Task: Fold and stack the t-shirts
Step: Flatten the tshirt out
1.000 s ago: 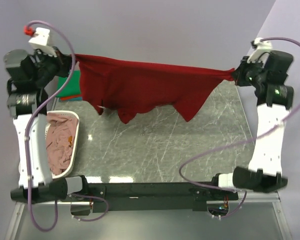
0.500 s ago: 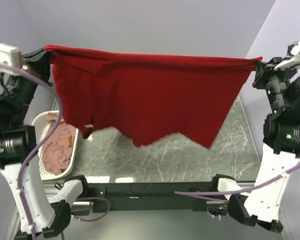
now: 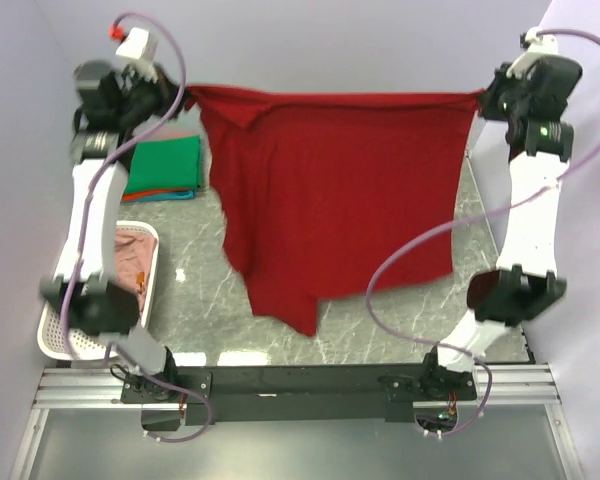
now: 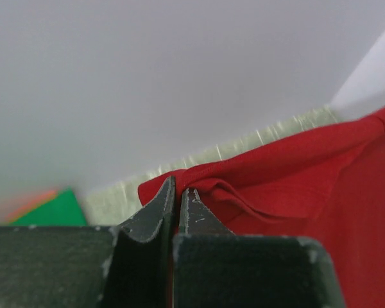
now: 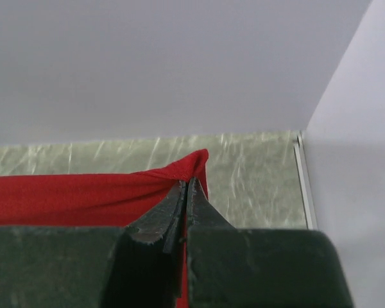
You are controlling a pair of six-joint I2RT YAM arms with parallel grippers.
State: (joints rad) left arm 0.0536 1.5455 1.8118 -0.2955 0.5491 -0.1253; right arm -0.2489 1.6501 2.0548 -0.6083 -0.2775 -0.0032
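The dark red t-shirt (image 3: 330, 190) hangs stretched in the air between both grippers, its lower edge dangling over the marble table. My left gripper (image 3: 185, 92) is shut on its left top corner, seen in the left wrist view (image 4: 178, 185) with red cloth (image 4: 295, 167) pinched between the fingers. My right gripper (image 3: 482, 97) is shut on the right top corner, seen in the right wrist view (image 5: 187, 183) with the cloth (image 5: 83, 196). A folded green t-shirt (image 3: 165, 165) lies on an orange-red and teal one at the back left. A dusty pink shirt (image 3: 130, 260) lies in the basket.
The white lattice basket (image 3: 55, 335) stands at the table's left front. The grey marble table (image 3: 410, 300) runs to walls at the back and right. The black arm-base rail (image 3: 300, 382) lies along the near edge.
Both arms have swung toward the back of the table, carrying the red shirt with them. It now hangs longer and narrower, and the stack of folded shirts shows again.
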